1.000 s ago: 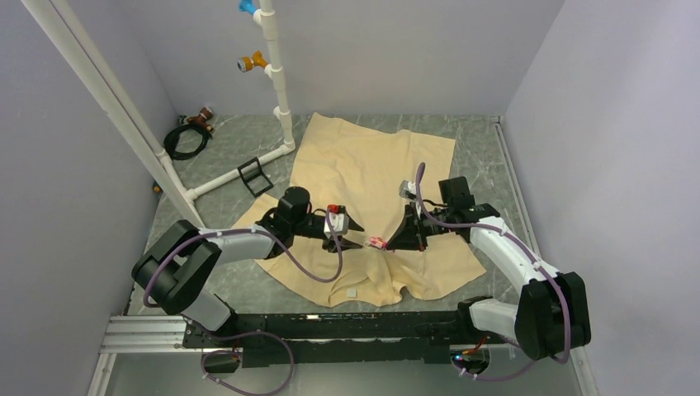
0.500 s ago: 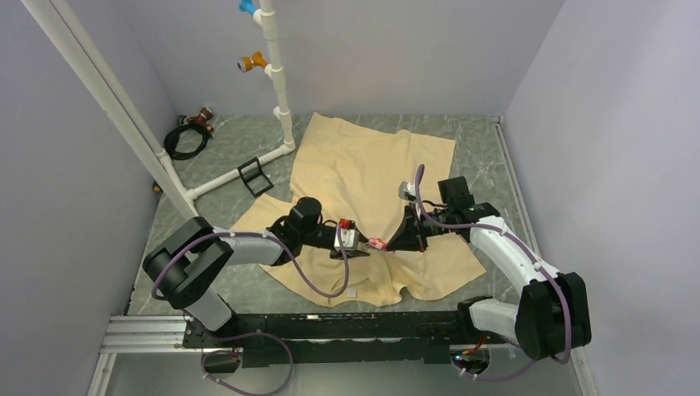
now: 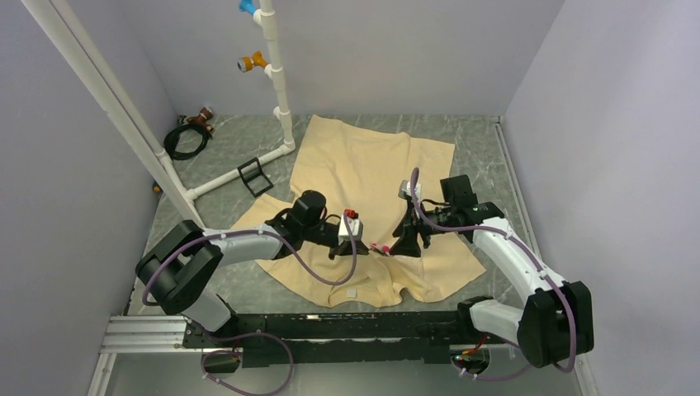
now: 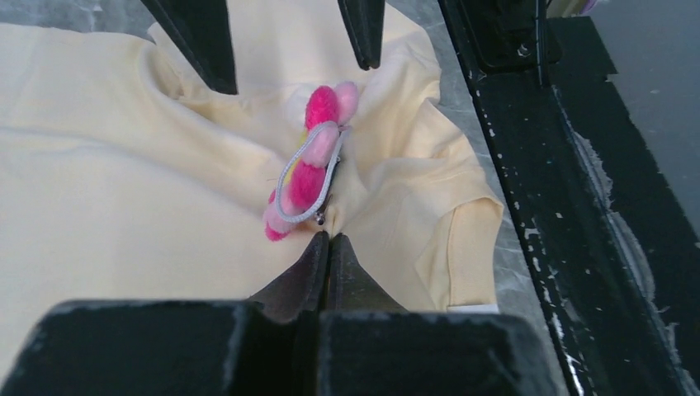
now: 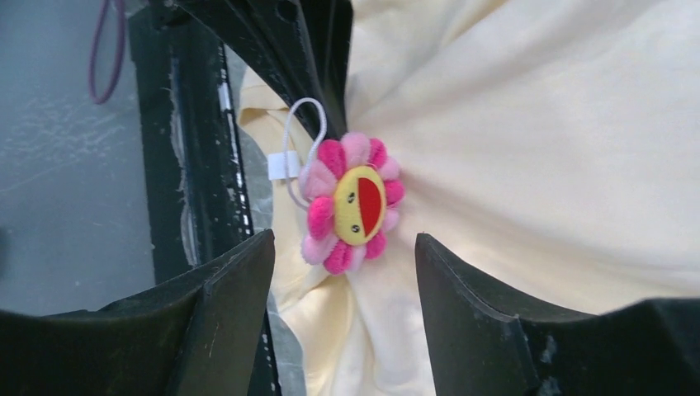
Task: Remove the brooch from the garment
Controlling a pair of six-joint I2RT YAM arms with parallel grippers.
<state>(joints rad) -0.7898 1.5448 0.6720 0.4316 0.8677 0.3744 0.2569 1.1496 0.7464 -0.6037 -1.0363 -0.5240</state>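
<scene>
The beige garment [image 3: 363, 165] lies spread on the table. The pink flower brooch [image 3: 380, 247] sits on bunched cloth near its front, between my two grippers. My left gripper [image 3: 367, 245] is shut, its tips pinching a fold of cloth right under the brooch [image 4: 309, 169] and its silver ring. My right gripper [image 3: 399, 246] is open on the other side; its fingers [image 5: 239, 289] stand apart below the brooch [image 5: 357, 202] without touching it. The brooch faces the right wrist camera, yellow face and red mouth showing. A thin white loop hangs behind it.
A white pipe stand [image 3: 276, 82] with blue and orange fittings rises at the back left. A black cable coil [image 3: 186, 136] and a black clip [image 3: 256, 176] lie by it. The small white neck label [image 3: 351, 293] lies near the black front rail [image 3: 330, 326].
My left gripper moved right up to the brooch and shut on the cloth beside it. My right gripper, shut at the brooch before, has opened and let it go.
</scene>
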